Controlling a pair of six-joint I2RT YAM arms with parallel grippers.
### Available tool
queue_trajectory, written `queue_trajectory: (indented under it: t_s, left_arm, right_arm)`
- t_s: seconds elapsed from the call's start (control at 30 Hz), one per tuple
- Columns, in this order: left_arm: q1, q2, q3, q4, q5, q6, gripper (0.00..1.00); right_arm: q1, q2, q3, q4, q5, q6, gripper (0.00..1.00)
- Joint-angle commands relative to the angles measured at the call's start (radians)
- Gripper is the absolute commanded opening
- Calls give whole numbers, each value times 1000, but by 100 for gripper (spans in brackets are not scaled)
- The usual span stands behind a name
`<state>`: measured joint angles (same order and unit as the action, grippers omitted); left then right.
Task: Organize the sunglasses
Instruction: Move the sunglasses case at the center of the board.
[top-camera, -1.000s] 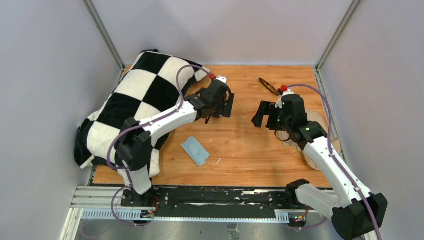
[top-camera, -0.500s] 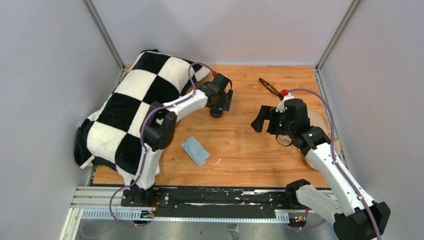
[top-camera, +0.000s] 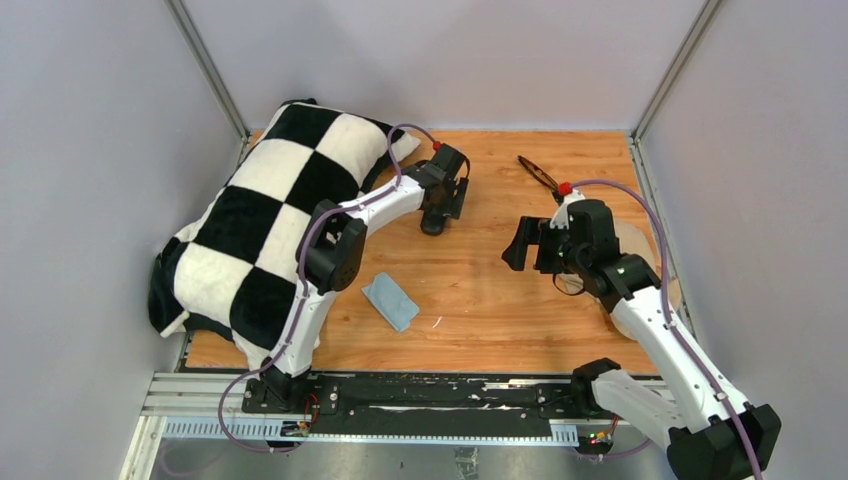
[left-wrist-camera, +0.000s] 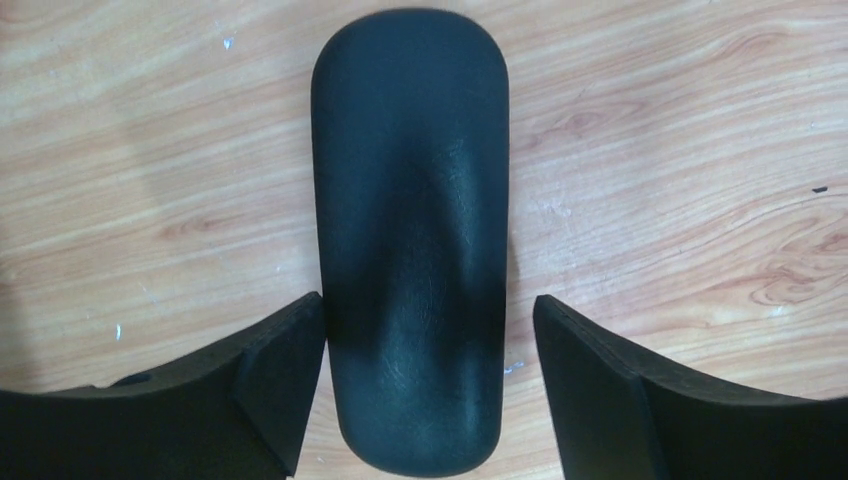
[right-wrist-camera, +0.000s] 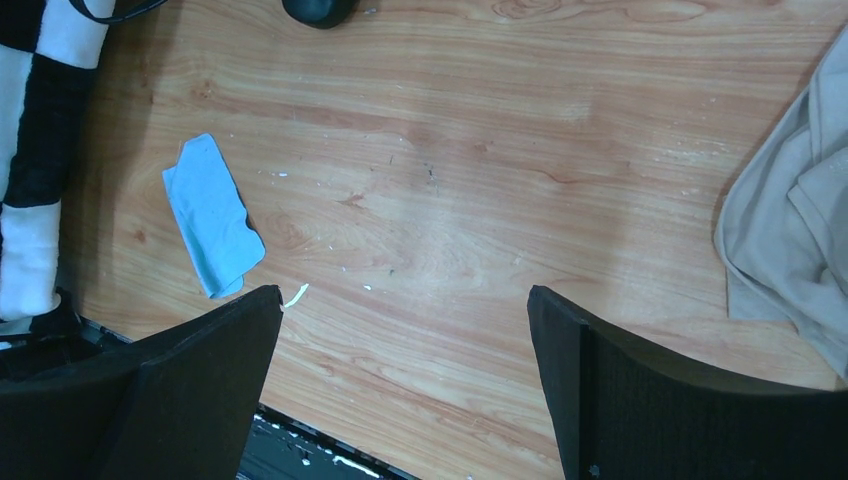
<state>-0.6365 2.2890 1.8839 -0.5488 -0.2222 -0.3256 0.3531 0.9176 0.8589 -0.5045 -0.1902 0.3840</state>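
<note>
Toward 11 o'clock on the table (top-camera: 480, 300), left gripper (left-wrist-camera: 428, 305) is low down and starting to close, spread astride the black hard case (left-wrist-camera: 410, 180); right gripper (right-wrist-camera: 405, 300) is hovering spread near 3 o'clock, sunglasses (top-camera: 538, 172) lying at 1 o'clock.

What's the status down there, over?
Left gripper open, straddling the closed case. Right gripper open, empty, over the table. Sunglasses lie untouched at the far side. Nothing blocking them; cloth lies well clear.
</note>
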Motion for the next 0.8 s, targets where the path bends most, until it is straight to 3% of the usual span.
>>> queue_trajectory:
  t_s: [0.0, 0.2, 0.37, 0.77]
  left_arm:
    - [7, 43, 49, -11, 20, 8, 76]
    - [7, 28, 9, 36, 65, -15, 63]
    - [4, -48, -111, 107, 120, -53, 54]
    - [-189, -300, -428, 167, 38, -207, 56]
  right_arm:
    - [10, -42, -6, -56, 11, -15, 100]
    - [10, -91, -30, -85, 36, 17, 99]
    - [10, -127, -36, -123, 73, 34, 99]
    - [9, -100, 2, -197, 188, 67, 99]
